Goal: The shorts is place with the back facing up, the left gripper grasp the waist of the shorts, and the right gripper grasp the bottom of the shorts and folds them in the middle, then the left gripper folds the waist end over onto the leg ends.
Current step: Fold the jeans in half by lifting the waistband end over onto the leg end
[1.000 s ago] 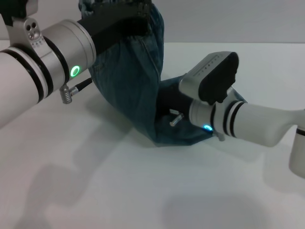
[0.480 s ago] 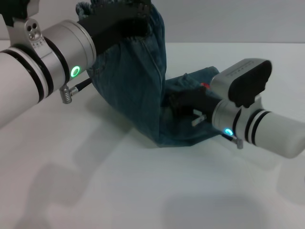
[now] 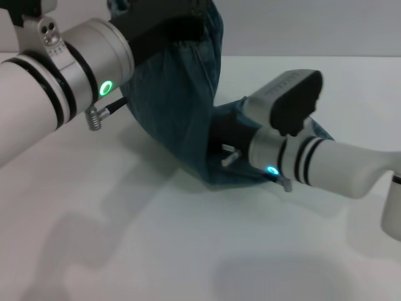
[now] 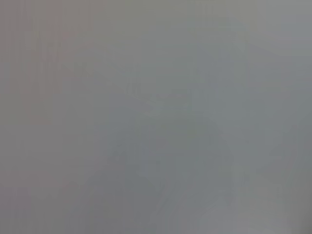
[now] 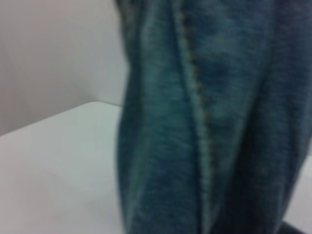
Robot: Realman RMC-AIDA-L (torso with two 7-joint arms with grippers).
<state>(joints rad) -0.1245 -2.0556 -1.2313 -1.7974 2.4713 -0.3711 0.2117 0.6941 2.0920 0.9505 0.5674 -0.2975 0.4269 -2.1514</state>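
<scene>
The blue denim shorts hang as a folded drape from my left gripper, which is raised at the top of the head view and shut on the waist of the shorts. The lower end, the bottom of the shorts, rests on the white table. My right gripper is low on the table, pressed into the denim just above that hem, and the cloth hides its tip. The right wrist view shows denim and a stitched seam. The left wrist view is plain grey.
The green-lit left arm crosses the upper left. The blue-lit right arm comes in low from the right. White table surface lies beside the cloth, and a grey wall stands behind the table.
The right arm swung out to the right half a second ago and has come back left against the shorts. The left arm has shifted slightly right, still holding the cloth up.
</scene>
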